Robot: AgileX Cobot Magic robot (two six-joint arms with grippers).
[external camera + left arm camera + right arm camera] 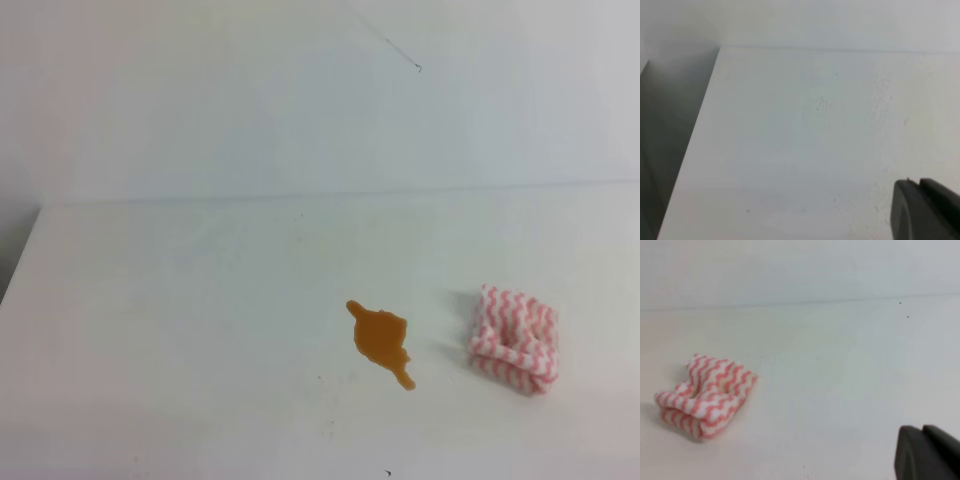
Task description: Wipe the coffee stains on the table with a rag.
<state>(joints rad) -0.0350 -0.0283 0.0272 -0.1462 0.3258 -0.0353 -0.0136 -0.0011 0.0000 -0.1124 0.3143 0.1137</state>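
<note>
Rag [514, 339] beside coffee stains [381, 339], apparently apart.

We see the table [200, 330] filling the lower two thirds of the high view, with a wall [300, 100] behind it across the top. The coffee stains [381, 338] lie right of centre in the lower half, and the rag [514, 338] lies just to their right, apart from them. In the right wrist view the rag sits at lower left, on the table.
</note>
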